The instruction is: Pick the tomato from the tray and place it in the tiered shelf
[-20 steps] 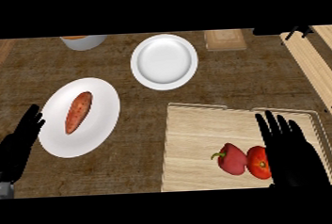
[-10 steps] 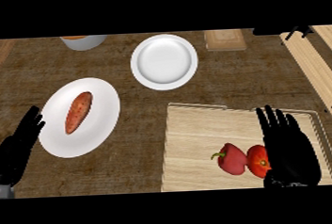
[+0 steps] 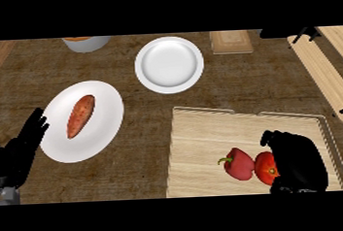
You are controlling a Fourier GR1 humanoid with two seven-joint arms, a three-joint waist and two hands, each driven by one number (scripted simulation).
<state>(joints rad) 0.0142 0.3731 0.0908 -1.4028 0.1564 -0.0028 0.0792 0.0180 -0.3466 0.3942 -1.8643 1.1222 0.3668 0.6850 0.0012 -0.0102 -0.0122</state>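
Observation:
The red tomato (image 3: 265, 167) lies on the wooden tray (image 3: 204, 135) at the lower right, touching a red pepper (image 3: 238, 163) on its left. My right hand (image 3: 297, 161) covers the tomato's right side, and its fingers are curled down around it. The tiered shelf (image 3: 323, 67), made of pale wooden slats, runs along the right edge beyond the tray. My left hand (image 3: 18, 154) rests open at the lower left edge with its fingers up.
A white plate (image 3: 103, 135) holding a sweet potato (image 3: 80, 115) sits left of the tray. Farther back is an empty white plate (image 3: 169, 64). A grey bowl (image 3: 85, 42) and a small wooden block (image 3: 231, 41) stand along the back edge.
My right hand's fingers were straight over the tray and have now curled down around the tomato. The left hand has not moved.

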